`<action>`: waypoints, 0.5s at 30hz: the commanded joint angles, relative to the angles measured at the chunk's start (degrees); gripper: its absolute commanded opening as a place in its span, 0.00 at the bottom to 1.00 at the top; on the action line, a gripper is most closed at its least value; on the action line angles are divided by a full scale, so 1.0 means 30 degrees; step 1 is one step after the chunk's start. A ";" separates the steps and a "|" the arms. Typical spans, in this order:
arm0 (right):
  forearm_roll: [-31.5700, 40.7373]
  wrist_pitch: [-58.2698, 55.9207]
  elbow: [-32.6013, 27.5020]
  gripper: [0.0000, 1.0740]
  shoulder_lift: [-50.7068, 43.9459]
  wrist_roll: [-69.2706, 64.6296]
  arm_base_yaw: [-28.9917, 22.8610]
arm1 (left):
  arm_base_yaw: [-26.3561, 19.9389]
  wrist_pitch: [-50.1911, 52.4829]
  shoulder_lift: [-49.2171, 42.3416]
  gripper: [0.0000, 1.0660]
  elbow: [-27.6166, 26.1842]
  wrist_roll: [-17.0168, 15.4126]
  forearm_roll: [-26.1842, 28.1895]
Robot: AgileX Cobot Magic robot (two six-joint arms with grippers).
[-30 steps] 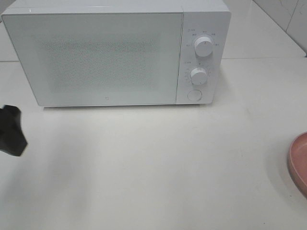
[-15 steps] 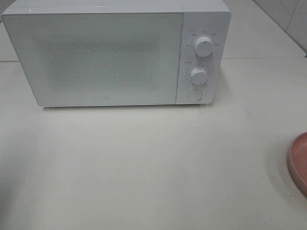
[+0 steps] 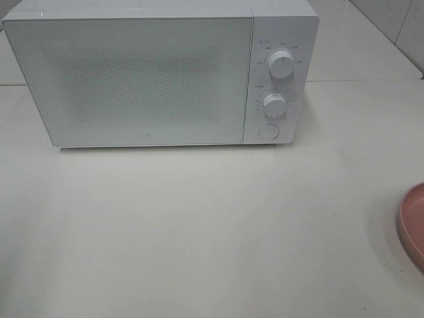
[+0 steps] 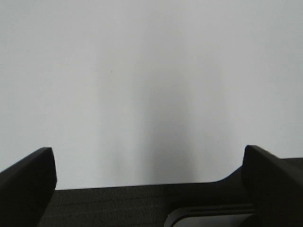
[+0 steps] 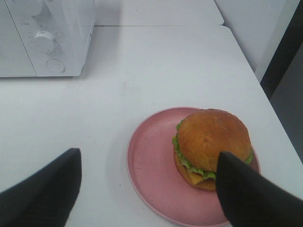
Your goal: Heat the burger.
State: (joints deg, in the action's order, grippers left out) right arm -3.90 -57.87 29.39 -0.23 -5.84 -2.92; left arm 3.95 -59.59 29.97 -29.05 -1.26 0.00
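Burger (image 5: 211,148) sits on its pink plate (image 5: 150,175) right of the closed microwave (image 3: 159,73), both our grippers' fingers (image 5: 45,191) spread empty, so we judge door-opening comes first.

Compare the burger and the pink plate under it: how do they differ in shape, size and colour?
The burger is tall and layered, with a domed bun; the pink plate is flat and shallow. The burger is narrower and sits off-centre, leaving much of the plate bare. The burger is golden-brown with green lettuce and yellow cheese; the plate is plain pink. Both are round.
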 commanded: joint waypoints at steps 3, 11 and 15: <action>-0.0019 0.0267 -0.0038 0.71 -0.0458 0.0153 0.0095 | -0.0038 0.0057 -0.1853 0.92 0.0115 0.0267 0.0382; -0.0019 0.0267 -0.0038 0.71 -0.0458 0.0153 0.0095 | -0.0344 0.0076 -0.5672 0.92 0.0115 0.0191 0.0592; -0.0019 0.0267 -0.0038 0.71 -0.0458 0.0153 0.0095 | -0.1127 0.0076 -0.7009 0.92 0.0115 0.0191 0.0573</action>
State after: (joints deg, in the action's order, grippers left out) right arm -3.90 -57.87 29.39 -0.23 -5.84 -2.92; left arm 0.92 -59.59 9.80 -28.88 -0.74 1.26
